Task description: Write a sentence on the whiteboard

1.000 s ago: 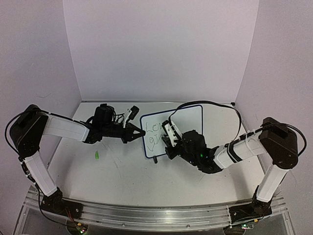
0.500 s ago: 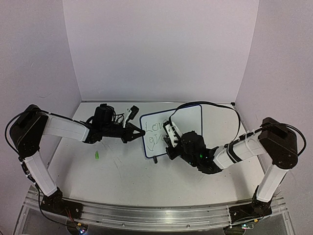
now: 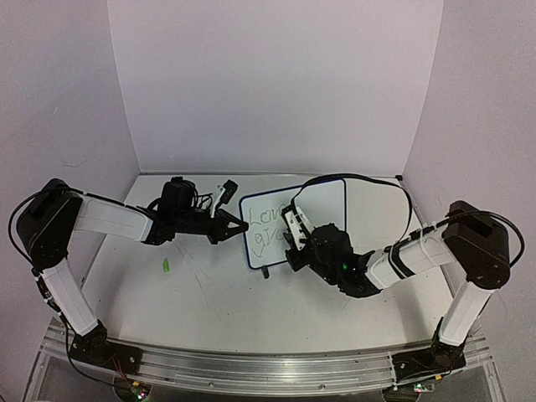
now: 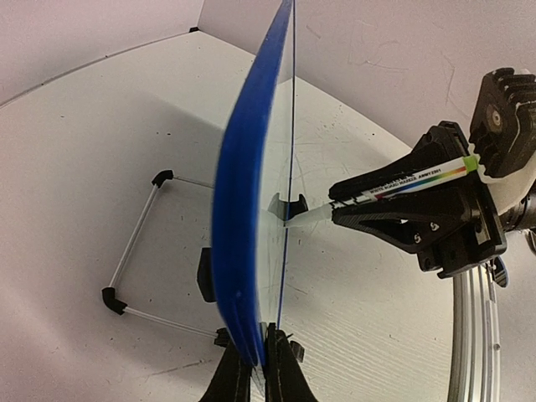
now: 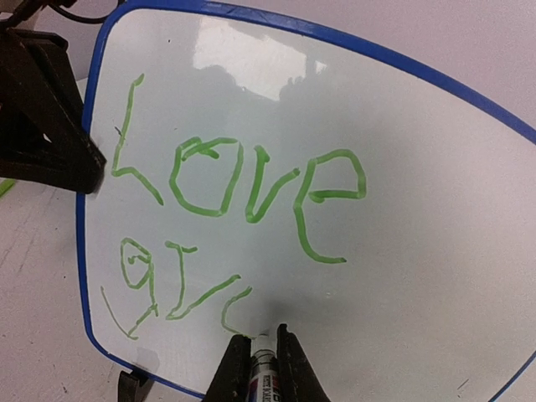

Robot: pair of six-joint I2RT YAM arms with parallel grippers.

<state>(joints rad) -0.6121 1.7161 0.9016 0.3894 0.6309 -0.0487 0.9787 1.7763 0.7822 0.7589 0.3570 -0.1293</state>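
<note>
Whiteboard: the whiteboard (image 3: 322,205) stands upright on the table (image 3: 209,301), just right of centre in the overhead view. In the left wrist view it is seen edge-on, with a blue rim.

Left gripper: the left gripper (image 4: 260,356) is clamped on the board's rim, at bottom centre of its own view. In the overhead view it meets the board's left edge.

Right gripper: the right gripper (image 5: 261,356) is closed around a marker (image 5: 262,362), whose tip touches the lower part of the board face.

Sentence: the sentence (image 5: 234,180) is in green. "Love" fills the top line, and a second line below has only its first few letters (they read roughly as "gr" plus a fresh curve).

Progress: I judge it about half written, with the second word under way.

Support: a wire stand (image 4: 138,243) props the board from behind, at left in the left wrist view.

Handling: the board looks light, thin and stiff, with a glossy, slippery face. On so slight a prop it would likely slide or tip under pen pressure, so it needs bracing.

Where to hold: the rim at the side edge, clear of the writing, where the left jaws sit. Anything rubbing the face would probably smear the ink.

Other: a small green piece (image 3: 167,265) lies on the table at lower left in the overhead view (perhaps the marker's cap).
</note>
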